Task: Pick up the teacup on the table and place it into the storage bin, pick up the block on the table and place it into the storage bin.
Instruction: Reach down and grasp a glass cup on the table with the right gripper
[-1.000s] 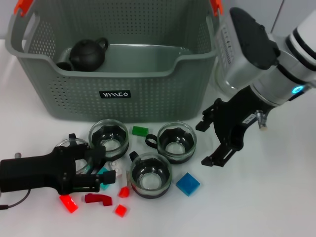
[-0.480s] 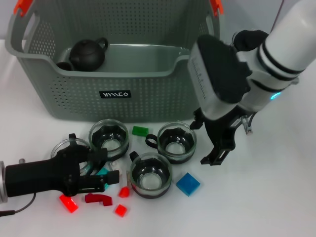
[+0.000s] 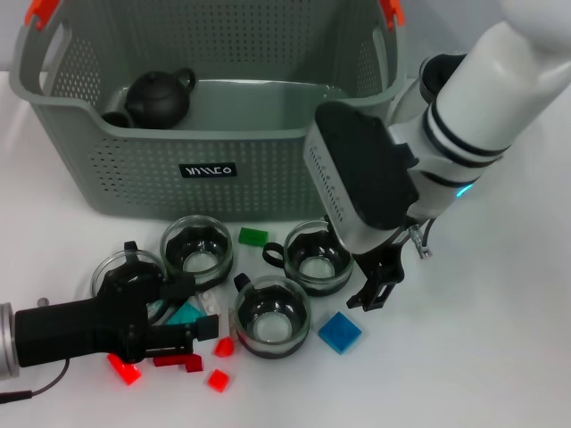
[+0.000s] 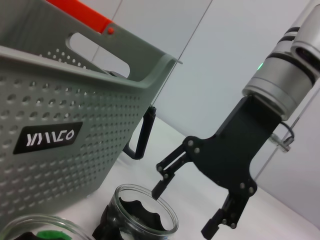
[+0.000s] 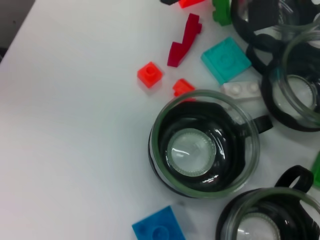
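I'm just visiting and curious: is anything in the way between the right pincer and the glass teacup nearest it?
Nothing visible. The right pincer, open, hangs at the rim of the rightmost teacup with only air between. The storage bin stands right behind the cup. The left pincer is by the blocks.

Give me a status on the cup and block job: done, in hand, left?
Done: only a black teapot and a small black cup sit in the storage bin.
In hand: nothing. The right gripper, open, is over the rightmost teacup; the left gripper is low among the blocks.
Left: four teacups and every block, such as the blue block, are on the table.
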